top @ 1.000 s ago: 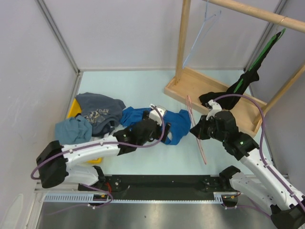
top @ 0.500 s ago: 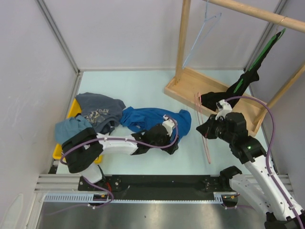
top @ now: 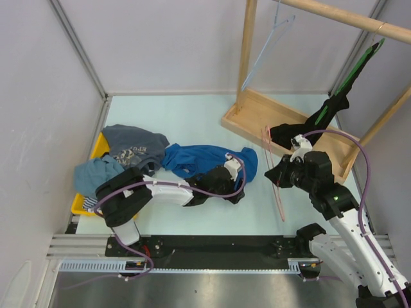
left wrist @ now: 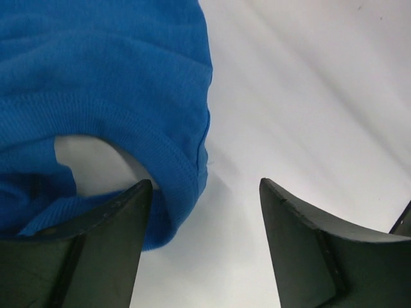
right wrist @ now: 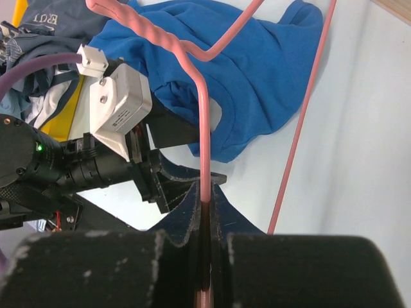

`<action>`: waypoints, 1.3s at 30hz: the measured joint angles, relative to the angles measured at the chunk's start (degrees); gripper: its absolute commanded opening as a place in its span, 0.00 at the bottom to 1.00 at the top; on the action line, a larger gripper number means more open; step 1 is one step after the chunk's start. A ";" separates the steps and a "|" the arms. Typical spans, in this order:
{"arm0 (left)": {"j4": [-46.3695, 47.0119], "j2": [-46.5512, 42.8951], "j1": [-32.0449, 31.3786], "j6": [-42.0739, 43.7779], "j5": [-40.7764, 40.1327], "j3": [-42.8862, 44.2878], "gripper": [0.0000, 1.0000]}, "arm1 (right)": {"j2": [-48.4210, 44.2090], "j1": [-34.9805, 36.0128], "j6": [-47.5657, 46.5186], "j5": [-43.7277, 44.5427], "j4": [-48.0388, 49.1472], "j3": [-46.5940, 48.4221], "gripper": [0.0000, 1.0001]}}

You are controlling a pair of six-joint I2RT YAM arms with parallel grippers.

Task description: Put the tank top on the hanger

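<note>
The royal-blue tank top (top: 205, 158) lies spread on the table's middle. My left gripper (top: 235, 192) is open at its near right edge. In the left wrist view (left wrist: 205, 215) the ribbed blue hem (left wrist: 109, 70) touches the left finger, and bare table shows between the jaws. My right gripper (top: 274, 176) is shut on the pink wire hanger (top: 278, 199), which is held just right of the tank top. In the right wrist view the pads (right wrist: 203, 205) pinch the pink wire (right wrist: 201, 128), with the tank top (right wrist: 257, 77) and the left gripper beyond.
A dark printed shirt (top: 131, 151) and a teal garment (top: 96, 173) lie left on a yellow tray (top: 99, 147). A wooden rack (top: 257, 115) stands at the back right, carrying a light blue hanger (top: 270, 45) and a green hanger with black cloth (top: 337, 96).
My left arm has swung right along the tank top's near edge, and the fabric lies as it did before. My right gripper has shifted slightly right with the hanger, then held still.
</note>
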 measured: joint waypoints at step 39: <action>-12.76 -17.35 25.29 -5.81 6.69 5.38 0.00 | 1.75 3.56 -9.16 -12.98 0.33 1.99 0.00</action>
